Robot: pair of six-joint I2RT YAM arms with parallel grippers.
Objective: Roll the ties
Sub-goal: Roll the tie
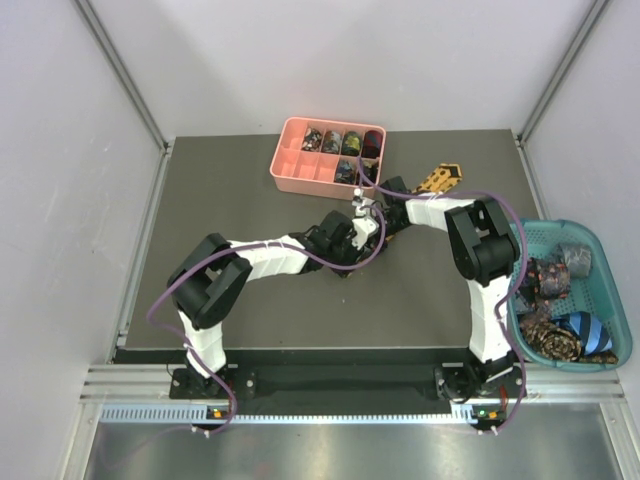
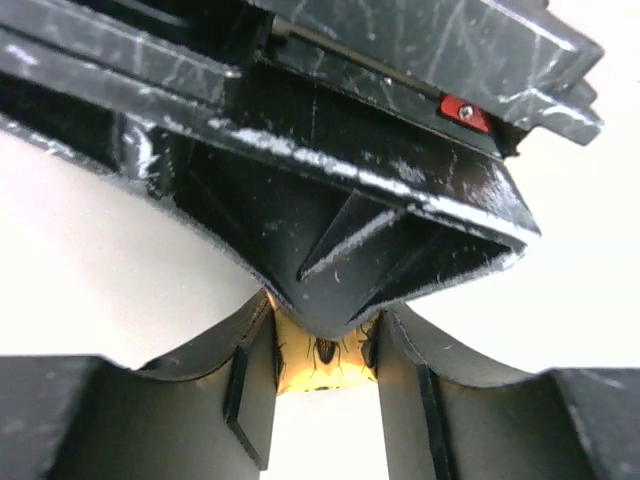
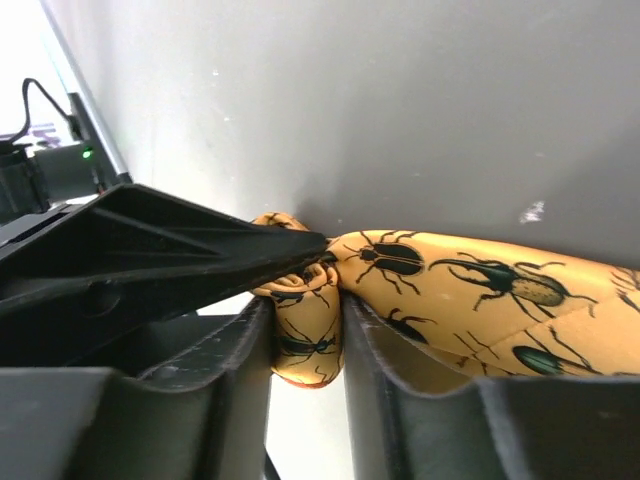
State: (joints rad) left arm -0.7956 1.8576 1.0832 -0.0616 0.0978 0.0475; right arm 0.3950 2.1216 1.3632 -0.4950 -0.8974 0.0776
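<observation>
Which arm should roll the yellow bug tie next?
Probably the right. The right gripper pinches the rolled end of the tie, and the unrolled rest lies flat beside it. The left gripper holds the same roll.

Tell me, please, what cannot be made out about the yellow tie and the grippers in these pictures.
- Top view: the wrists cover the yellow tie except its far end; any coil is hidden.
- Left wrist view: a black housing blocks much of the view; only a bit of the tie shows between the left gripper's fingers.
- Right wrist view: the tie leaves the right edge beyond the right gripper.
</observation>
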